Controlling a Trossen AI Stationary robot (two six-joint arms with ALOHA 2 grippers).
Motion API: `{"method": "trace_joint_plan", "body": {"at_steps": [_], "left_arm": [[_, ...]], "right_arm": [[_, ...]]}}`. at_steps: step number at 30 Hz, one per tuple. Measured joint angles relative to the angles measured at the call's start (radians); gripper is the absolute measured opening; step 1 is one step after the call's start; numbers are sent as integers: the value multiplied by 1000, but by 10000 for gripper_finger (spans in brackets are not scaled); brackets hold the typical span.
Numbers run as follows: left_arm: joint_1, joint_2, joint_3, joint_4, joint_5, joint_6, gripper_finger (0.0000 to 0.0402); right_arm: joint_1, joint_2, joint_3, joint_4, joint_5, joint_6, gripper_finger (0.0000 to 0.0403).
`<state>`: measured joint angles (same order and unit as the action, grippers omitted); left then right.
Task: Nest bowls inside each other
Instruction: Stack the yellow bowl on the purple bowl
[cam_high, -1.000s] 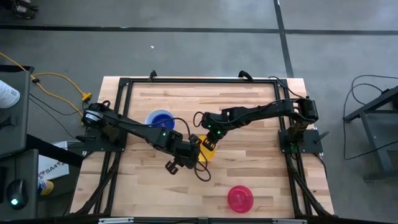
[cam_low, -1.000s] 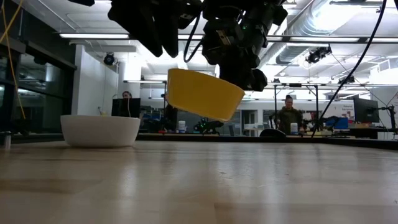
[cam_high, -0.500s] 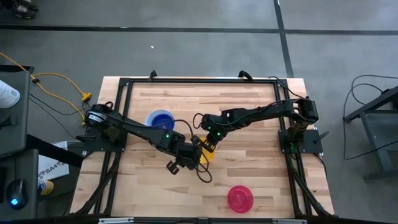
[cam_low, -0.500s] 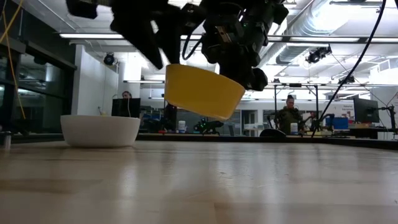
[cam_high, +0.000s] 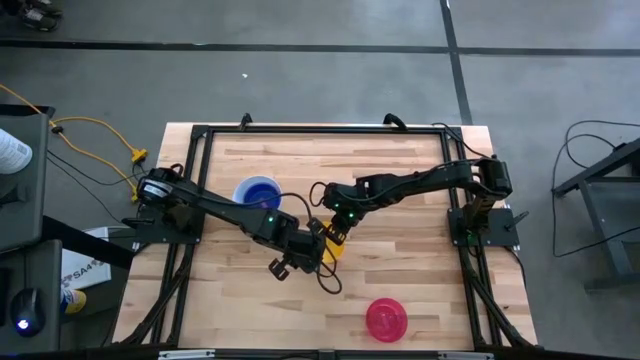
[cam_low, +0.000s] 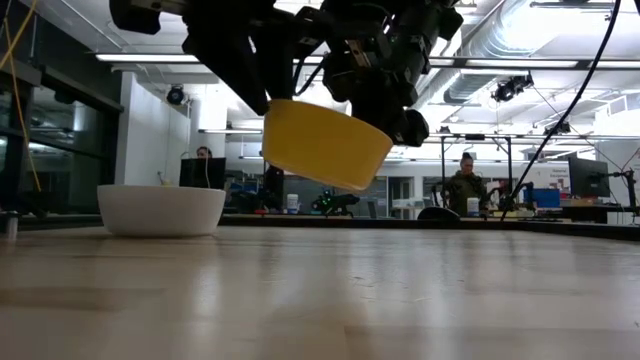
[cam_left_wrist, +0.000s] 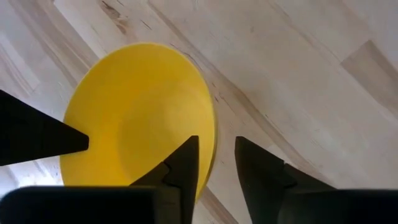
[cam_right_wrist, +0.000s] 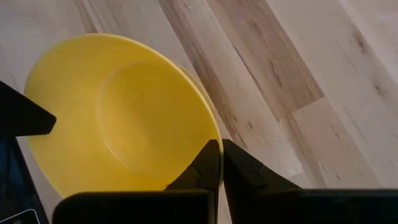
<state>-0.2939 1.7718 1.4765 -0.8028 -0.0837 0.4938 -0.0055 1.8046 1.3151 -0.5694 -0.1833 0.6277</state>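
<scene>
My right gripper (cam_right_wrist: 220, 163) is clamped on the rim of the yellow bowl (cam_right_wrist: 118, 112), one finger inside the wall and one outside, pressed close with the thin plastic edge between them. The bowl hangs off that grip, clear of the table (cam_low: 320, 300); from the low camera I see it tilted in the air, the side away from the white bowl dipping lower.

My left gripper (cam_left_wrist: 216, 163) straddles the same rim at another spot: one finger (cam_left_wrist: 186, 163) sits inside the bowl, the other outside, with a visible gap between them, and I cannot tell whether they touch the wall. From overhead the two grippers meet just about mid-table, the left (cam_high: 300, 255) and the right (cam_high: 335, 228) close together with a sliver of yellow (cam_high: 330, 245) showing between them.

The yellow bowl is smooth, opaque plastic, round, with a shallow flat floor and a thin lip; its outside is a slightly darker mustard in the shade.

Out from there, the blue bowl (cam_high: 258, 191) sits just beyond my left arm's forearm, toward the far edge. The red-pink bowl (cam_high: 386, 318) is well apart, near the front edge on the right gripper's side. The white bowl (cam_low: 161, 210) stands upright on the table in the low view, off to the side of the lifted yellow one.
</scene>
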Motion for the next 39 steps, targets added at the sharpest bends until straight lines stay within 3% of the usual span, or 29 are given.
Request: {"method": "trace_joint_plan", "body": {"at_steps": [10,27,39], "left_arm": [[0,0,0,0,1,0,7],[-1,-3,1,-1,26,7,1],[-1,-3,1,-10,25,-1,1]], "right_arm": [[0,0,0,2,-2,-1,3],[0,0,0,9,-49,0,5],[0,0,0,11,-55,-1,89]]}}
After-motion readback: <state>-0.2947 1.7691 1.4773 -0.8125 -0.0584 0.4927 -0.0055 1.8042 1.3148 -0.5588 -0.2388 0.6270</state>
